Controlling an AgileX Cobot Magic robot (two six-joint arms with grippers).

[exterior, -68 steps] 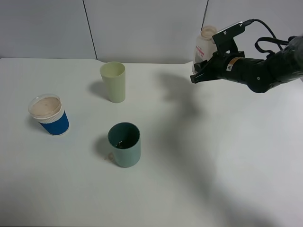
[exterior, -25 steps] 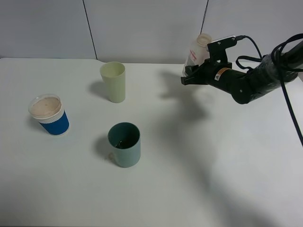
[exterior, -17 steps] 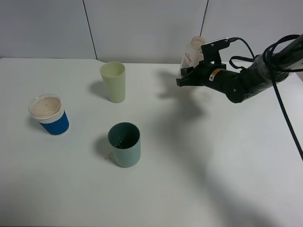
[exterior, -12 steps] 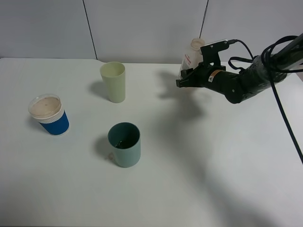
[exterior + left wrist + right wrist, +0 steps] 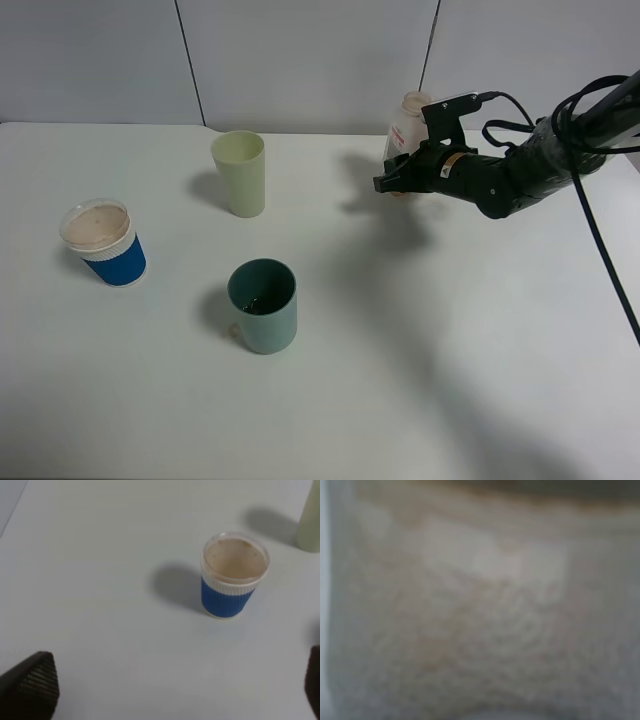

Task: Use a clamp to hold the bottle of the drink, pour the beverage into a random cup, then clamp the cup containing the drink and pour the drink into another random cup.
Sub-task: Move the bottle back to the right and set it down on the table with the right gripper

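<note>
- Bottle [image 5: 412, 108]: white label [image 5: 400, 130] with red print, too small to read. Tan neck up, body leaning slightly.
- Right tool [image 5: 392, 178]: closed on the lower body of the bottle, holding it on the table near the far edge. The black fingers sit in front of the bottle's base.
- Small orange sticker [image 5: 443, 172] on the arm just behind the right tool. Its text is not legible.
- Right wrist view: a blurred pale tan surface fills the frame, with no detail to read.
- Left tool [image 5: 172, 690]: jaws wide apart, holding nothing. Only the two black fingertips show in its wrist view, and it is out of the high view.
- Paper cup [image 5: 232, 575]: ribbed blue sleeve, white band, pale tan inside. It stands upright just ahead of the left tool and well apart from the right tool, far to its left.
- Teal tumbler [image 5: 264, 305]: upright, left of the right tool and nearer the camera, well apart. Dark liquid [image 5: 260, 302] sits low inside it.
- Small brownish mark [image 5: 231, 330] on the table beside the tumbler's base.
- Pale yellow-green tumbler [image 5: 240, 172]: upright, left of the right tool, between it and the paper cup. It touches neither cup.
- Black cable [image 5: 600, 240] loops off the right arm and runs down the right side.
- Table is plain matte white, with arm shadows under and left of the right tool.
- Grey wall panels [image 5: 300, 60] with dark vertical seams stand behind the bottle.
</note>
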